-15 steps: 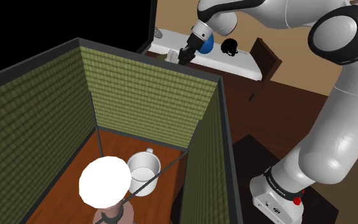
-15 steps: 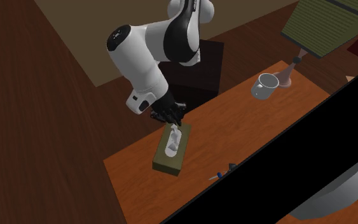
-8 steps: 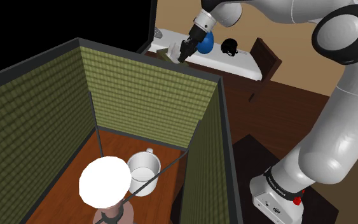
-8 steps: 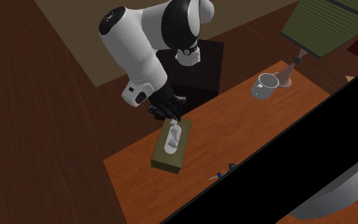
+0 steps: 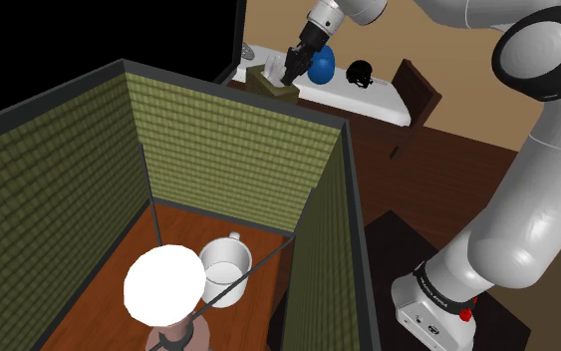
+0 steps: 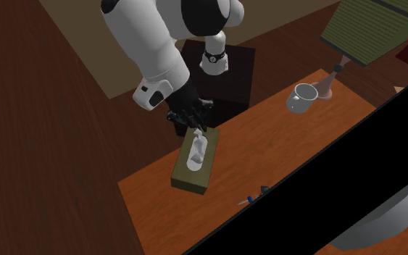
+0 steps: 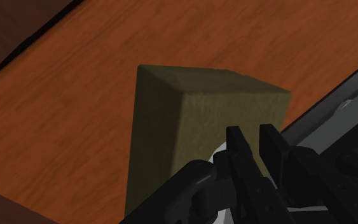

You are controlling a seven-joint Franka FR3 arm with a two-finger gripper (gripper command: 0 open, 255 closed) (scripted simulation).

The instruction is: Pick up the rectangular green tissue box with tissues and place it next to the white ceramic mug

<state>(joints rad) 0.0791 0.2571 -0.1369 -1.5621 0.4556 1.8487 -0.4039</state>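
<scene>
The olive-green tissue box (image 6: 193, 165), with white tissue sticking out of its top, hangs tilted just above the brown wooden table (image 6: 267, 156). My gripper (image 6: 196, 130) is shut on its upper end. In the shoulder view the tissue box (image 5: 269, 81) shows above the lampshade's far rim, with the gripper (image 5: 290, 72) on it. In the wrist view the fingers (image 7: 236, 150) stand close together against the tissue box (image 7: 190, 121). The white mug (image 6: 303, 96) stands upright at the table's far end, beside the lamp's base. The mug (image 5: 226, 267) also shows through the lampshade.
A lamp with a green patterned shade (image 5: 218, 150) and a white bulb (image 5: 164, 284) stands by the mug. A small blue pen (image 6: 247, 201) lies near the table's edge. A blue object (image 5: 321, 68) and a black one (image 5: 360, 73) sit on a white surface.
The gripper has risen with the tissue box in it. The box has come up off the table and shows higher above the lampshade's rim in the shoulder view.
</scene>
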